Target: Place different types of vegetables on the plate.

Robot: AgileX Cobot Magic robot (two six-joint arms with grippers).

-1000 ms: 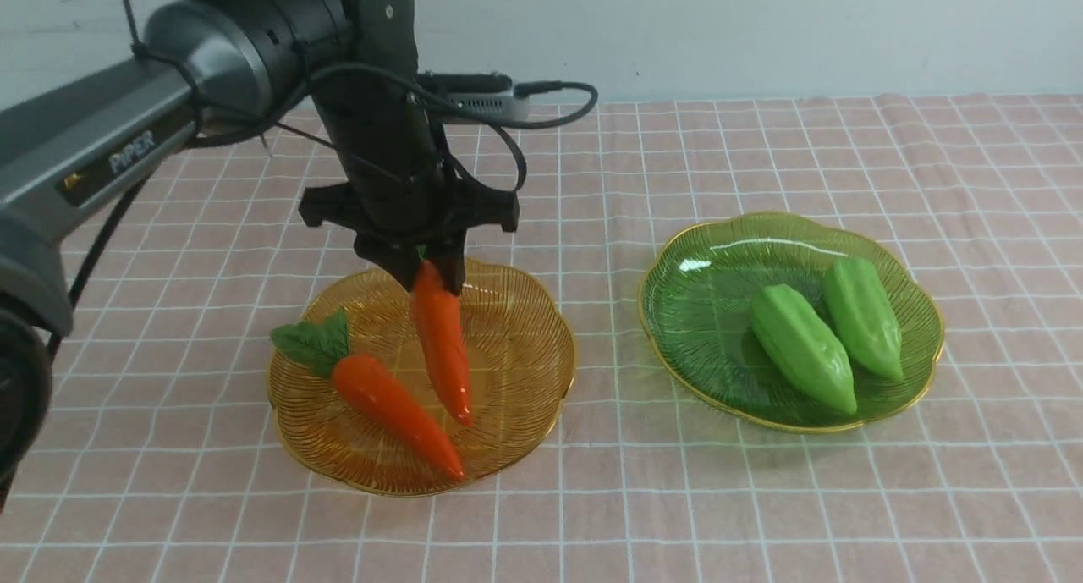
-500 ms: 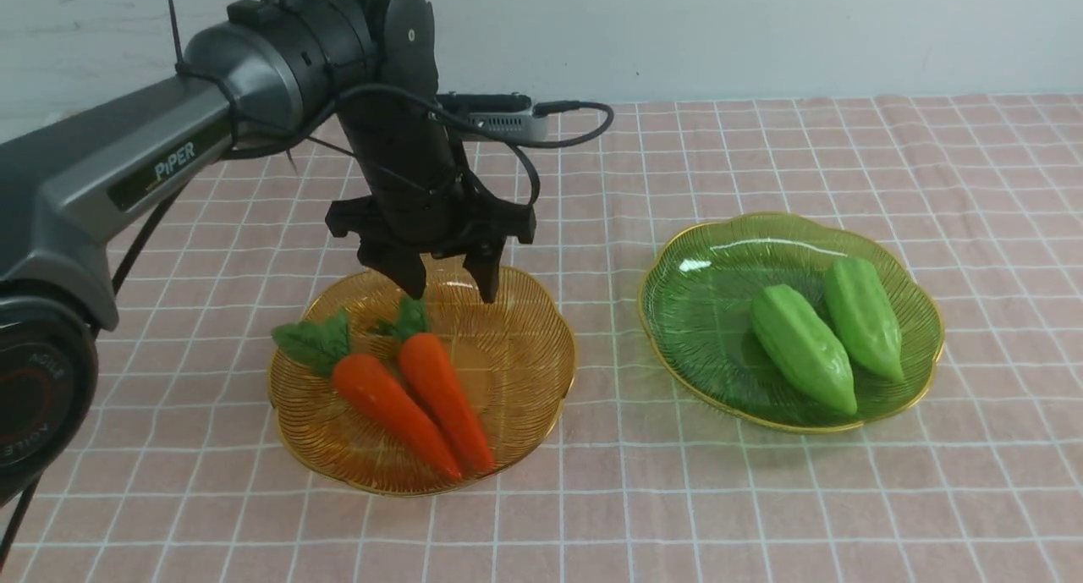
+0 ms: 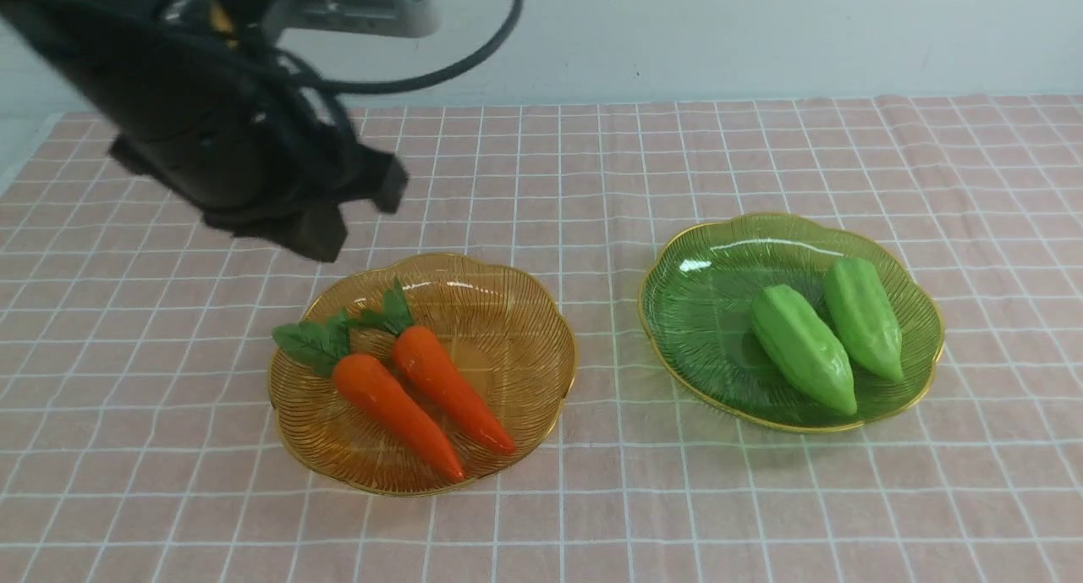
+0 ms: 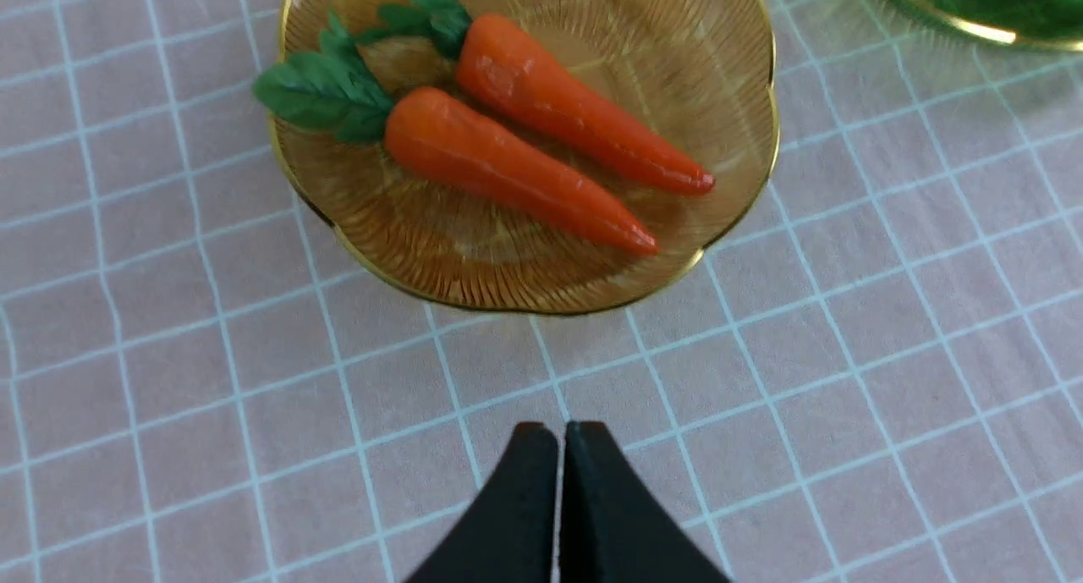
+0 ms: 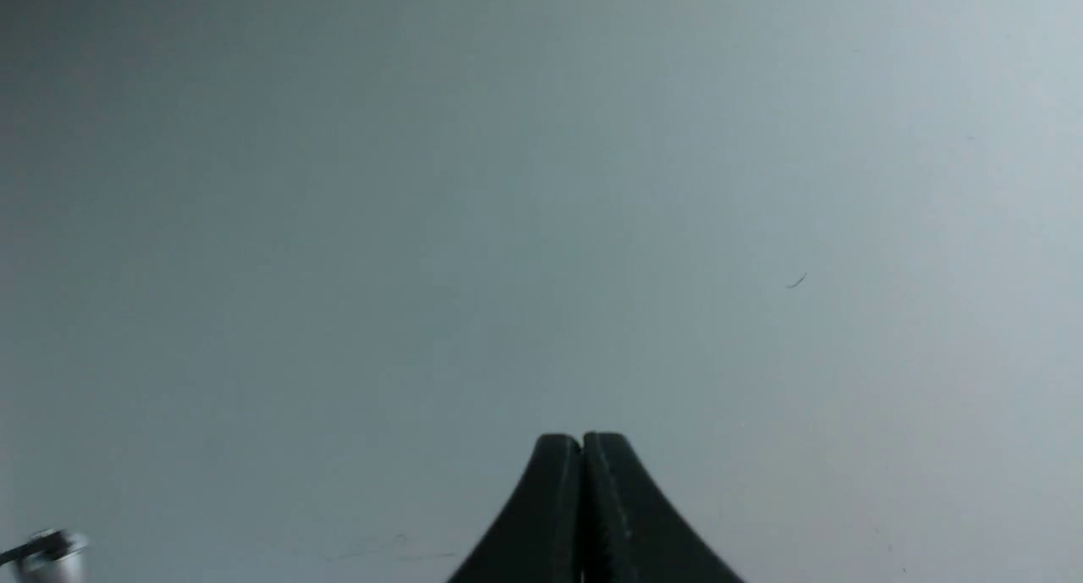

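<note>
Two orange carrots lie side by side on the amber plate, one carrot nearer the front and the other carrot just behind it; both show in the left wrist view. Two light-green gourds rest on the green plate. My left gripper is shut and empty, raised above the cloth to the plate's left; in the front view its dark body is blurred. My right gripper is shut, facing a blank grey wall.
A pink checked cloth covers the table. A cable loops from the left arm above the table's back. The green plate's rim shows at the corner of the left wrist view.
My left gripper let go of the second carrot, which now lies on the amber plate. The gripper then shut and rose up and to the left.
</note>
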